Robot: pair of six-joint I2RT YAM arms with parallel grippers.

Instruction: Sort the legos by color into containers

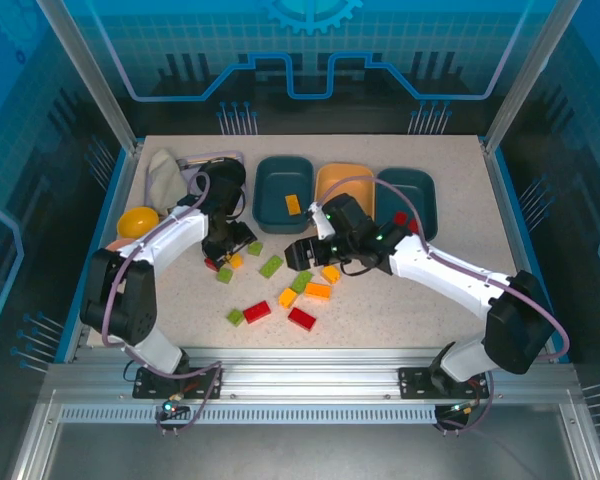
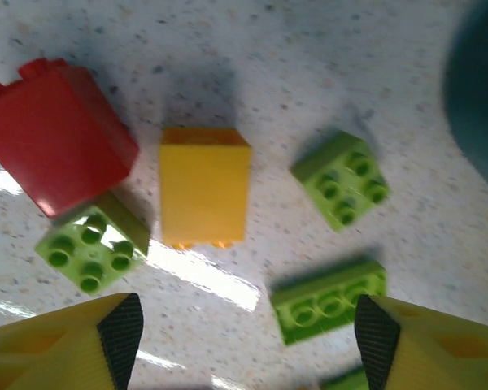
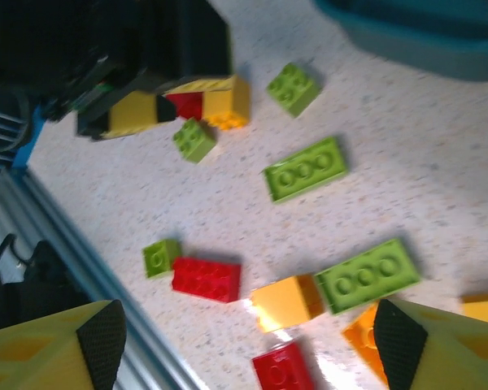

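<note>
Red, yellow-orange and light green legos lie loose on the speckled table between the arms. My left gripper point(image 1: 226, 250) hangs open over a yellow brick point(image 2: 205, 185), with a red brick point(image 2: 57, 146) and a green square point(image 2: 91, 244) to its left and a green oblong point(image 2: 329, 299) by its right finger. My right gripper point(image 1: 302, 252) is open and empty above a red brick point(image 3: 206, 279), a yellow brick point(image 3: 286, 302) and a green oblong point(image 3: 366, 275). At the back stand a dark teal tray point(image 1: 270, 205) holding a yellow-orange brick point(image 1: 292, 203), an orange-tan tray point(image 1: 342, 180), and a second teal tray point(image 1: 420, 190) with a red brick point(image 1: 401, 217).
A yellow bowl point(image 1: 137, 220) sits at the left edge. Behind it are a lavender tray with a black bowl point(image 1: 220, 175) and a pale crumpled object point(image 1: 163, 172). The metal rail point(image 1: 300, 360) runs along the table's front edge, and glass walls enclose the sides.
</note>
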